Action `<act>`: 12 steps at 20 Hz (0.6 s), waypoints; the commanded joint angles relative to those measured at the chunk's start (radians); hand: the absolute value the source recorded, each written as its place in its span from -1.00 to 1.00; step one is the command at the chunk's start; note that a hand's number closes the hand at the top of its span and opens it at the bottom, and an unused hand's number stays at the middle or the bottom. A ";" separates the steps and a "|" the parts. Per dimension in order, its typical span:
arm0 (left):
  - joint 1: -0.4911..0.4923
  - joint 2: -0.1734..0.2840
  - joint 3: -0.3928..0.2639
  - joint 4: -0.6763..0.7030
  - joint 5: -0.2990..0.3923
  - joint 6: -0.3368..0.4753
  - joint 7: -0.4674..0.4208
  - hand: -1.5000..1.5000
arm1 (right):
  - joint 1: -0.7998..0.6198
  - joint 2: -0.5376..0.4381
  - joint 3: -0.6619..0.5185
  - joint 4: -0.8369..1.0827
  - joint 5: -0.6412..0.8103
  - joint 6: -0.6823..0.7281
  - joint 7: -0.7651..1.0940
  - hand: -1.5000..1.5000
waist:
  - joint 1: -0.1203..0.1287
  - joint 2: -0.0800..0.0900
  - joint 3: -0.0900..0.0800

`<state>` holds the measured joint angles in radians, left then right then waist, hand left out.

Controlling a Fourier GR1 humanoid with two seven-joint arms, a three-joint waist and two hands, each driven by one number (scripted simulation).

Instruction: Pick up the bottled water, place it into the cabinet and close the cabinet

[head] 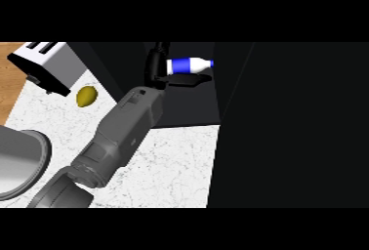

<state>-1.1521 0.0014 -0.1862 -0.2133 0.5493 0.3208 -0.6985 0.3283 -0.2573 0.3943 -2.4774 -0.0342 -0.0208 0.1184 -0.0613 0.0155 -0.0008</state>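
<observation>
Bottle: white with blue bands, lying on its side at about twelve o'clock in the view, inside the dark cabinet opening, its cap end pointing toward three o'clock.
Hand: one black hand at the end of a grey forearm reaching up from seven o'clock; which arm it is cannot be told for sure, though it is probably the left. Its fingers are open beside the bottle, one dark finger showing beneath the bottle's body; the rest merges with the dark interior.
Other hand: not visible.
Step in hand: judged to be drawing the hand away from the bottle, already down in the cabinet. To do it well, the bottle should be left on the cabinet floor, well back from the front edge, so it neither rolls out nor blocks the door. The hand should draw back along the forearm's own line.
Door: a large black panel fills the view from one to five o'clock, likely the open door; it must swing shut once the arm is out.
Table: white speckled top.
Around: a toaster at ten o'clock, a small yellow-green fruit just below it, a grey bowl at eight o'clock. All lie well apart from the arm's path.
</observation>
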 commanded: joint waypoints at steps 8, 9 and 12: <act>0.181 -0.001 -0.066 -0.238 0.081 -0.143 0.017 -1.00 | 0.092 0.004 0.008 -0.129 0.006 -0.001 0.042 -1.00 | 0.046 -0.020 0.001; 0.202 -0.001 -0.141 -0.330 0.137 -0.061 0.079 -1.00 | 0.069 0.013 0.019 -0.073 0.005 0.012 0.010 -1.00 | 0.039 -0.021 0.001; 0.305 -0.001 -0.217 -0.505 0.153 -0.017 0.111 -1.00 | 0.014 -0.008 -0.035 -0.082 -0.037 0.020 0.069 -1.00 | 0.059 -0.025 0.001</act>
<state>-0.9488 0.0008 -0.3090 -0.5412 0.6510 0.2536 -0.6292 0.3596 -0.2511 0.3855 -2.4854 -0.0290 -0.0102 0.1258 -0.0151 -0.0054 0.0000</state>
